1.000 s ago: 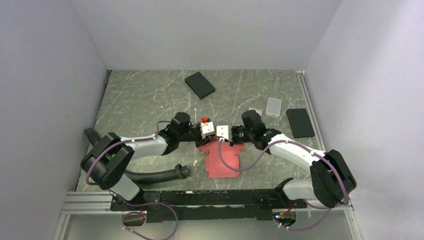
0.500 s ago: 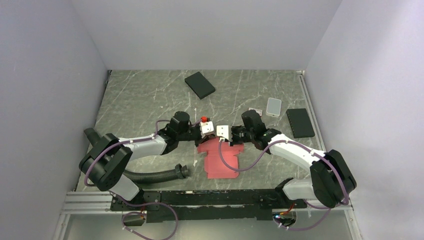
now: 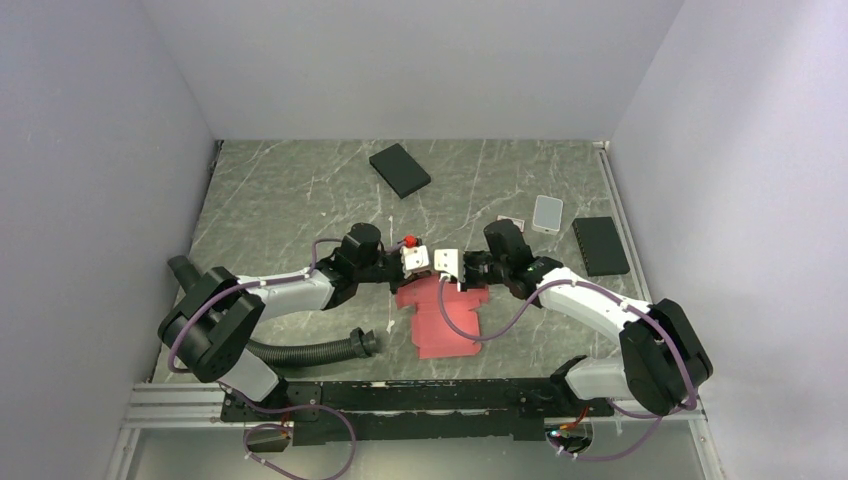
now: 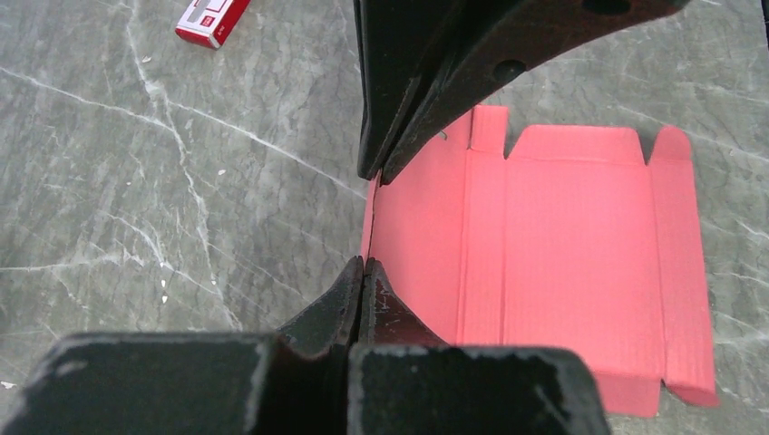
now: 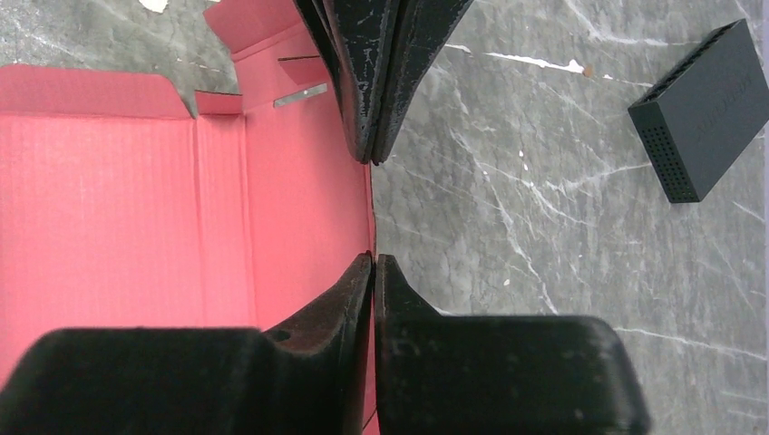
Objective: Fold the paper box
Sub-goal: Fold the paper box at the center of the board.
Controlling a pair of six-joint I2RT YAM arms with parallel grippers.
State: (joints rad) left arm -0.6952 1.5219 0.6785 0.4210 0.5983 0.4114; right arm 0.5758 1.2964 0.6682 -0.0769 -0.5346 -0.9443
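The paper box [image 3: 445,318] is a flat pinkish-red die-cut sheet lying on the marble table between the two arms. In the left wrist view its creased panels [image 4: 562,245] spread to the right, and its far flap stands up edge-on. My left gripper [image 4: 370,217] is shut on that flap. In the right wrist view the sheet [image 5: 136,199] lies to the left, with its far flap raised edge-on. My right gripper [image 5: 373,208] is just opening at that flap. From above, the left gripper [image 3: 412,280] and the right gripper [image 3: 470,283] face each other over the sheet's far part.
A black flat box [image 3: 400,170] lies at the back. A black perforated box [image 3: 600,245] and a small grey box [image 3: 547,213] sit at the right. A tiny red-and-white carton [image 4: 211,18] lies beyond the sheet. A black corrugated hose [image 3: 310,350] runs along the near left.
My left gripper's fingers have closed onto the sheet's far flap. The right gripper has begun to open, and both arms have stayed in place.
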